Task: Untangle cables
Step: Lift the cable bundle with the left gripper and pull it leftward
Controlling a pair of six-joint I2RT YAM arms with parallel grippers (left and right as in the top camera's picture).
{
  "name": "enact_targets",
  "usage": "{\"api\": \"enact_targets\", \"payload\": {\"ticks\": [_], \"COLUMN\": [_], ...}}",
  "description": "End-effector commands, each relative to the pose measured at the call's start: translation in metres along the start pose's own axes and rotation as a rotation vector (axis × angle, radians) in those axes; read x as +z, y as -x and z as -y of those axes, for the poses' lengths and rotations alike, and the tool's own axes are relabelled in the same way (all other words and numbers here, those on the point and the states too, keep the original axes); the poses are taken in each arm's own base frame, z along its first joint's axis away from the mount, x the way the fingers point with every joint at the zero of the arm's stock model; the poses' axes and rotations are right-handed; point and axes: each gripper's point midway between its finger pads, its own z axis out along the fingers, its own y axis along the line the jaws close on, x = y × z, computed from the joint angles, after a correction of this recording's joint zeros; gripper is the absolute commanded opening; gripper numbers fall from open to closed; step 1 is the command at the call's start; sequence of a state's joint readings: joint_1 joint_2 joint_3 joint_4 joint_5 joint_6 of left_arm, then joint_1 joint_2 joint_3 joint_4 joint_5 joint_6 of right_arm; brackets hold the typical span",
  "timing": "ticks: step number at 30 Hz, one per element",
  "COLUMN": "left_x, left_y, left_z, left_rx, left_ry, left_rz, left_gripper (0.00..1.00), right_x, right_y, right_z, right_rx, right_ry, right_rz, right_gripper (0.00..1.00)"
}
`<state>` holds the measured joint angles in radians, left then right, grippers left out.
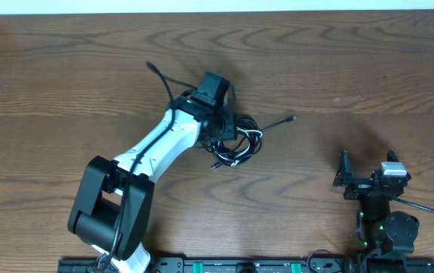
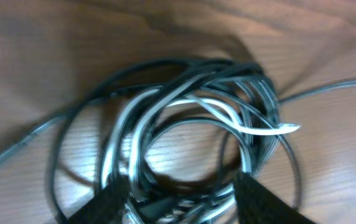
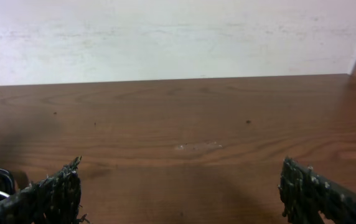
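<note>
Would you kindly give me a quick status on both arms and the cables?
Left tool open, straddling the cables. Right tool open, off to the side, empty. Cables in one tangled coil, black and white. Nothing seen in the way.

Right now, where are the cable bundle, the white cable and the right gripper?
cable bundle [image 1: 234, 145]: overhead view, middle of the coil.
white cable [image 2: 224, 111]: left wrist view, its curved middle stretch.
right gripper [image 3: 181, 171]: right wrist view, midway between its fingertips.
</note>
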<state>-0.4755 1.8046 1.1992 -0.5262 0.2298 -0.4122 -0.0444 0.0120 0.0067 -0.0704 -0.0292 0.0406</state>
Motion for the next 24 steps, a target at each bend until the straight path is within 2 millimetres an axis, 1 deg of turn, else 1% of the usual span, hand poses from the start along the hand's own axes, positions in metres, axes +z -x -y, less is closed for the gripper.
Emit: {"api": "enact_targets", "payload": {"ticks": [1,2,5,6,7,9,11,16,20,24], "left_x": [0.0,0.0,0.001,0.001,0.001,0.0,0.0,0.003,0.014,0.034], "left_y": [0.013,0.014,0.022,0.024,0.026,0.028,0.027,0.025,0.02,0.011], "left_z": [-0.022,-0.02,-0.016,-0.015,-0.014,-0.012,-0.013,-0.011,-0.015,-0.023], "left_rx": [0.298,0.326,0.39,0.418,0.456,0.521,0.583,0.672,0.673,0.669], "left_ry": [0.178,0.175,0.167,0.165,0.165,0.167,0.171,0.162,0.163,0.169], "left_rz": [0.068,0.073,0.102,0.109,0.115,0.118,0.113,0.095,0.064,0.009], "left_gripper": [0.63,0.66,0.68,0.72,0.73,0.76,0.81,0.83,0.83,0.83], "right_x": [0.0,0.0,0.0,0.0,0.0,0.0,0.0,0.0,0.0,0.0], "right_y": [0.0,0.0,0.0,0.0,0.0,0.0,0.0,0.0,0.0,0.0], "right_z": [-0.001,-0.001,-0.001,-0.001,-0.001,-0.001,-0.001,-0.001,-0.001,-0.001], "right_rx": [-0.013,-0.013,-0.013,-0.013,-0.013,-0.013,-0.013,-0.013,-0.013,-0.013], "right_ry": [0.003,0.003,0.002,0.003,0.002,0.002,0.003,0.003,0.003,0.002], "right_rz": [0.001,0.001,0.001,0.001,0.001,0.001,0.001,0.001,0.001,0.001], "right_gripper": [0.99,0.99,0.99,0.99,0.99,0.99,0.99,0.99,0.99,0.99]}}
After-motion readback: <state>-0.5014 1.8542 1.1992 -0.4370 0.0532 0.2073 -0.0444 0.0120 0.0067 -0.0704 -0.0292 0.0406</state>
